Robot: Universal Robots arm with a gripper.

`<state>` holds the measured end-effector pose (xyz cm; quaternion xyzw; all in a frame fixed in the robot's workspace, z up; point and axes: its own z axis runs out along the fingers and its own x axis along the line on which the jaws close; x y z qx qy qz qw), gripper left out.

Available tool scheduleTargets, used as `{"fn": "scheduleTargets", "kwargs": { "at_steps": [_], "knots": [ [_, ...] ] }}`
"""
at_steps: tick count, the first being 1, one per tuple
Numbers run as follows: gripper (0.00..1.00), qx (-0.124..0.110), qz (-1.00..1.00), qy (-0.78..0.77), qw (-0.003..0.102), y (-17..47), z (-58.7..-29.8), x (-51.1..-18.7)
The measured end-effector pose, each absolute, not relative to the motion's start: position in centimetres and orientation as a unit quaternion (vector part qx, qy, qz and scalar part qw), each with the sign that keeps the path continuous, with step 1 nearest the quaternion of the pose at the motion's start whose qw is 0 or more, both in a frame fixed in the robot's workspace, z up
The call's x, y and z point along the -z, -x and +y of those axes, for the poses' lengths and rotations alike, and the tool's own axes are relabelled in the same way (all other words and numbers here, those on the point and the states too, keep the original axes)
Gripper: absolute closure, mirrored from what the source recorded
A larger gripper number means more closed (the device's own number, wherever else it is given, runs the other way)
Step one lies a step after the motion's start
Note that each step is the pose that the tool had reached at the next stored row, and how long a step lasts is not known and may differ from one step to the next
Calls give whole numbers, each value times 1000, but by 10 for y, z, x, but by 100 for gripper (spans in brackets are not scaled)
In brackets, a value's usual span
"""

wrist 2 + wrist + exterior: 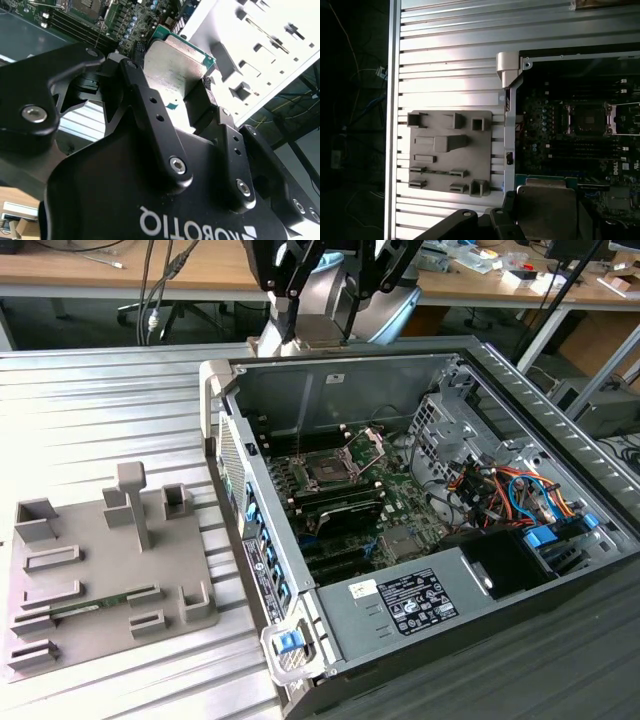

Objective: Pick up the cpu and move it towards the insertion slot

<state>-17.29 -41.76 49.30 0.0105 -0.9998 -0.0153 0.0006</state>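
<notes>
Fingers [205, 100] clamp the cpu [172, 67], seemingly flat, facing the insertion slot [587, 120].

Matt black end effector [172, 107] pinches the dull brushed-metal cpu [175, 67] above a ribbed metal table [100, 410].

A big open computer case [520, 390] lies on a ribbed metal table [100, 410], and inside it are orange and blue wires [520, 490] and a grey box with a white sticker [400, 605]. Beside the case, on the exterior view's left, sits a flat grey holder tray [100, 570] with little blocks sticking up, and a thin green stick [85, 607] lies in one of its grooves. Far behind are wooden desks [120, 270] with black cables [155, 290] hanging down.
</notes>
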Motion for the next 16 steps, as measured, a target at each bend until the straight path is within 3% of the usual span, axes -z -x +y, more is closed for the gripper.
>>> {"fn": "scheduleTargets", "kwargs": {
  "at_steps": [16],
  "knots": [
    [45,15,-1000,-10,1,153,-418,-492]
  ]
}}
